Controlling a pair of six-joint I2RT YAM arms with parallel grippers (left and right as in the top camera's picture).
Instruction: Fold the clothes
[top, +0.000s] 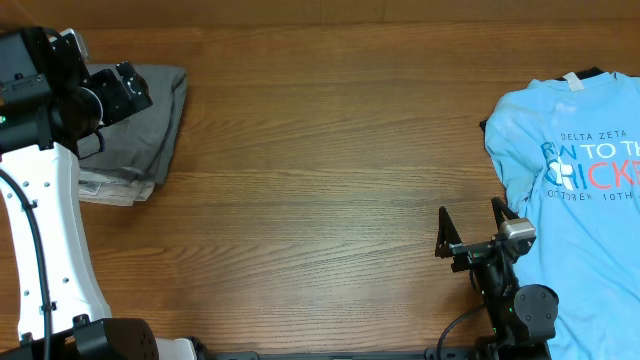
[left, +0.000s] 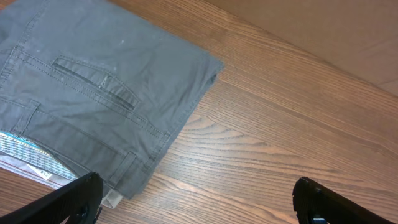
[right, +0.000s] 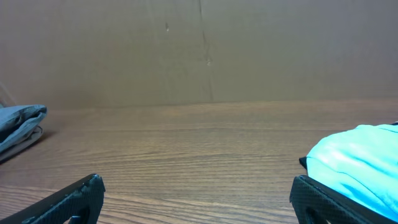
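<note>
The dark grey shorts (top: 155, 120) lie folded at the table's far left, on top of a folded beige garment (top: 115, 190). In the left wrist view the shorts (left: 93, 87) show a slit pocket and waistband, with the beige garment (left: 31, 162) and its white tag sticking out beneath. My left gripper (top: 128, 88) hovers over the shorts, open and empty (left: 199, 208), its fingers above the shorts' corner and bare wood. My right gripper (top: 470, 222) is open and empty (right: 199, 205) at the front right. The shorts also show far left in the right wrist view (right: 18, 121).
A light blue printed T-shirt (top: 580, 170) lies spread at the right edge, just right of my right gripper, and shows in the right wrist view (right: 354, 155). A dark garment (top: 590, 73) peeks out behind its collar. Wood tabletop (top: 320, 180) lies between the two piles.
</note>
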